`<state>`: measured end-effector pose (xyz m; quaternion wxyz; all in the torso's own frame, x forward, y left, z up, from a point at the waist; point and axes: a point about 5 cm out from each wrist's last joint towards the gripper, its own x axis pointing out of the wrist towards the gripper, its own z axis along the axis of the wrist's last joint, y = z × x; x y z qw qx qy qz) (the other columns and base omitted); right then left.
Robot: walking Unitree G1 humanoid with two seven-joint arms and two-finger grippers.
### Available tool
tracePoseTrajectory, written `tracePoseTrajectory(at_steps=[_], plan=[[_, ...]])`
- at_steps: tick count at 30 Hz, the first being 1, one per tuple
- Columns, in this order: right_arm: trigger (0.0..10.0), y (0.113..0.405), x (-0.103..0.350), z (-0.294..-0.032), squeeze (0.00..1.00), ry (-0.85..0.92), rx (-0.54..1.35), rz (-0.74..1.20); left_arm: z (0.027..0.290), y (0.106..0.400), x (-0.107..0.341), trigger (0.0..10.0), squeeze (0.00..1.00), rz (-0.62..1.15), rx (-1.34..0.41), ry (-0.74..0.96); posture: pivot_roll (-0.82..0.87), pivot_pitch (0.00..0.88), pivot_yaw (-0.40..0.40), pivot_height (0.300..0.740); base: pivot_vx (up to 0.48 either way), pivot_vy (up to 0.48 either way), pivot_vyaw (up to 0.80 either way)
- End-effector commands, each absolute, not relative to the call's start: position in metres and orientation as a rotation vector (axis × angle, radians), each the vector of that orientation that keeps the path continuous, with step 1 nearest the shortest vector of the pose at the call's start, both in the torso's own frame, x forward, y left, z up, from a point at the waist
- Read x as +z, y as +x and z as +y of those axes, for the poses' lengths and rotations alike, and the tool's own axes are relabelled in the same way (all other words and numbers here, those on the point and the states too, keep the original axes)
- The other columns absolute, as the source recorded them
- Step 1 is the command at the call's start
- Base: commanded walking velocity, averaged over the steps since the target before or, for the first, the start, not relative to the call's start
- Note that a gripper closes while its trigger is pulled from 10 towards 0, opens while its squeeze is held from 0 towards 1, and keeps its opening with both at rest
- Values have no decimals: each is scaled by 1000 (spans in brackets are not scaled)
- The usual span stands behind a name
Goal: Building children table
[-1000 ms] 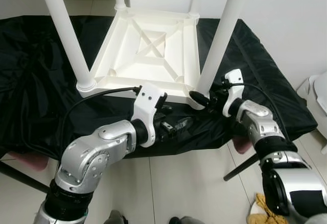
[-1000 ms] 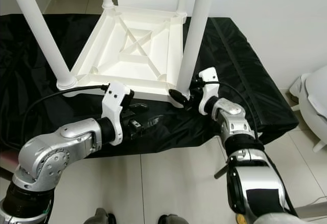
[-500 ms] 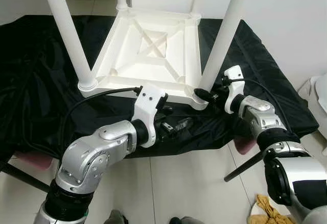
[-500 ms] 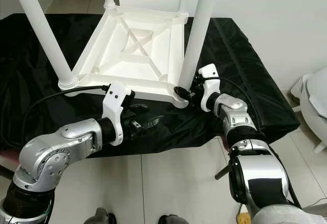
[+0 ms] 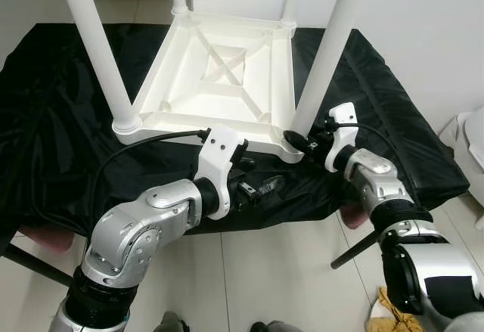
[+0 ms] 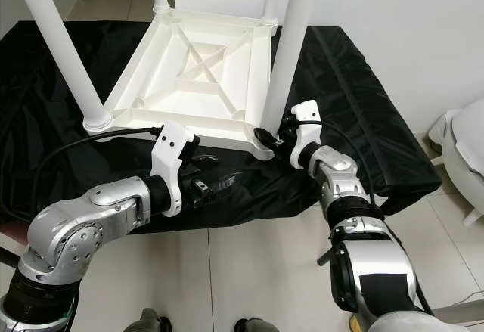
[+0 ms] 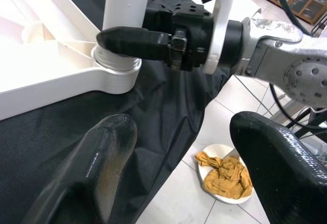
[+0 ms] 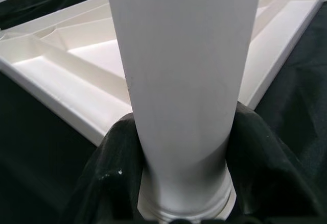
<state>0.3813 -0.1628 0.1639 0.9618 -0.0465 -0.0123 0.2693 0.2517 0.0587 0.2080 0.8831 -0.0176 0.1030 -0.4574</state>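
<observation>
Starting nearest us: a dish (image 7: 223,175) with a yellow cloth (image 7: 225,169) sits on the tiled floor (image 5: 257,271) at our right side. Our left hand (image 5: 261,188) hovers just over the black cloth (image 5: 60,135) near the bench's front edge, fingers (image 7: 97,163) spread with nothing between them, just short of the tabletop (image 5: 219,75). Our right hand (image 5: 302,142) is clamped on the base of the near right leg (image 5: 321,56), one finger (image 8: 110,183) on each side of it just above the collar. The white tabletop lies upside down on the cloth-covered bench, four legs pointing up; the near left leg (image 5: 94,44) stands in its corner socket. Behind is a white wall (image 5: 423,22).
</observation>
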Motion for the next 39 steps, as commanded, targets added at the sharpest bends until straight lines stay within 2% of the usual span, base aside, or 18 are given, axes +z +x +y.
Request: tracePoseTrajectory(at_steps=[1,5,13,20,27,32,33,34,35,39], plan=[[0,379,149,-167,0,-33,473,28,56,246,206,10000,0,223,-987,-27,7,118,-28,740,0,0,0],[0,379,148,-166,0,34,313,7,56,246,206,10000,0,225,-990,-25,14,118,-32,740,0,0,0],[0,374,144,-163,0,24,109,-10,57,245,205,10000,0,227,-990,-24,14,108,-32,740,0,0,0],[0,363,142,-158,0,65,-198,-62,56,245,205,10000,0,227,-1001,-20,7,100,-30,740,0,0,0],[0,356,144,-140,0,74,-251,-85,56,244,205,10000,0,227,-1006,-18,12,93,-36,740,0,0,0],[0,356,143,-141,0,67,-256,-67,56,244,205,10000,0,227,-1006,-18,16,90,-40,740,0,0,0],[4196,355,142,-143,0,67,-267,-59,56,243,205,10000,0,228,-1006,-18,16,91,-39,740,0,0,0],[4196,355,142,-143,0,67,-267,-59,56,243,205,10000,0,228,-1006,-18,16,91,-39,740,0,0,0],[10000,354,141,-143,0,64,-274,-50,56,243,205,10000,0,228,-1007,-18,16,89,-40,740,0,0,0],[10000,353,141,-147,0,69,-293,-44,56,242,204,10000,0,230,-1009,-19,15,90,-39,740,0,0,0]])
